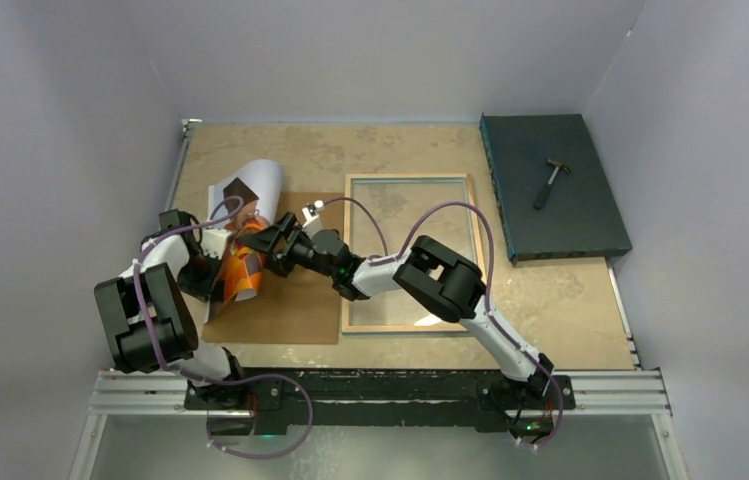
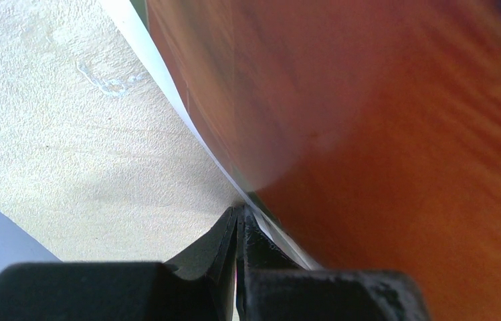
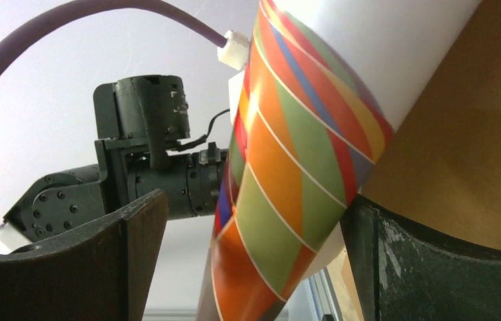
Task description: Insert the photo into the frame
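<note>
Pinches the white edge of the photo (image 2: 381, 147) in the left gripper (image 2: 239, 224), tips pressed together on the paper, above a tan mottled tabletop (image 2: 67, 134). Holds the right gripper (image 3: 254, 261) spread wide around the curled print, paper close against one finger, a gap at the other. Arches the sheet up between both pincers, over a brown backing board (image 1: 290, 300) just beneath them. Has the frame (image 1: 476, 240) flat to the right of the right gripper, pale wood up, apart from the photo. Farther right, a dark teal slab (image 1: 570, 220) bearing a hammer (image 1: 550, 183). All around, plain pale grey walls (image 1: 370, 60).
</note>
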